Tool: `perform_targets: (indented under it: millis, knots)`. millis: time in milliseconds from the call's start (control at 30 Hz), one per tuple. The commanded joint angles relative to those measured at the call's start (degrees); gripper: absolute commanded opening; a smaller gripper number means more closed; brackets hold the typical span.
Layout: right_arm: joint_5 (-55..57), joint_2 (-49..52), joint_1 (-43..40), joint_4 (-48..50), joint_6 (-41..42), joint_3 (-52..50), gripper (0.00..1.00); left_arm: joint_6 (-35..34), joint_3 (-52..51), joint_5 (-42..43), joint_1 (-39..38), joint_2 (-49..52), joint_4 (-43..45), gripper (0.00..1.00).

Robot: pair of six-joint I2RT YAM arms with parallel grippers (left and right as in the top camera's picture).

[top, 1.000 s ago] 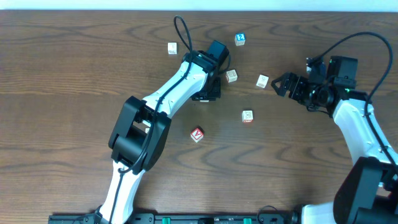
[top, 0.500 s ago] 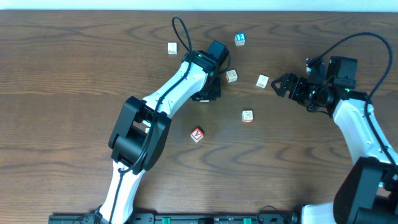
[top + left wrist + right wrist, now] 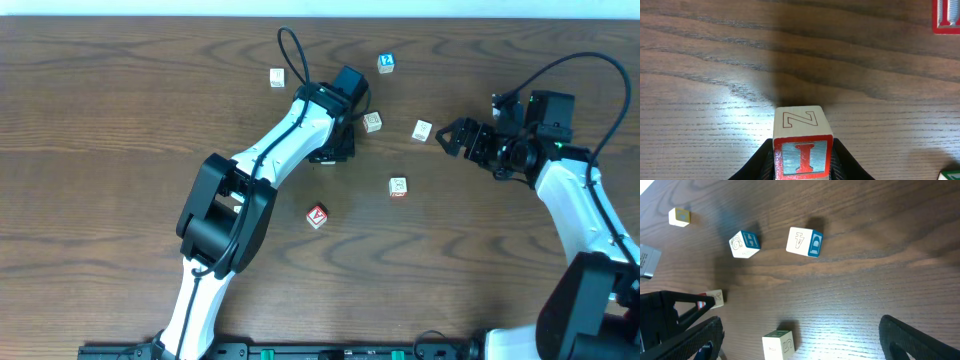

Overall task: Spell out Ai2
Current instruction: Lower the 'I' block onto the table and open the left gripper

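The red I cube (image 3: 802, 159) is clamped in the left hand (image 3: 802, 146), lower centre of the wrist view; the right hand (image 3: 447, 135) is spread wide, empty. Gripped only at its rear, the cube could be twisted on touchdown.

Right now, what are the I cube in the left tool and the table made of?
I cube: looks like pale matte wood, faint grain on top, letter and border painted or printed red. The table: dark wood-grain, perhaps laminate or veneer; a glare patch shows slight sheen.
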Motion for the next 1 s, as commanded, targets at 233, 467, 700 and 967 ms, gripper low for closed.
perform_targets:
  millis: [233, 467, 700, 967]
  knots:
    - [-0.42, 0.22, -0.42, -0.09, -0.83, 1.25, 0.99, -0.48, -0.07, -0.76, 0.07, 1.05, 0.35, 0.06]
    - [-0.42, 0.22, -0.42, -0.07, -0.83, 1.25, 0.99, -0.46, -0.09, 0.26, 0.07, 1.05, 0.31, 0.06]
    - [-0.44, 0.22, -0.42, -0.07, -0.81, 1.25, 0.99, -0.46, -0.17, 0.24, 0.07, 1.07, 0.33, 0.06]
    - [-0.44, 0.22, -0.42, -0.07, -0.81, 1.25, 0.99, -0.46, -0.17, 0.9, 0.09, 2.93, 0.11, 0.06]
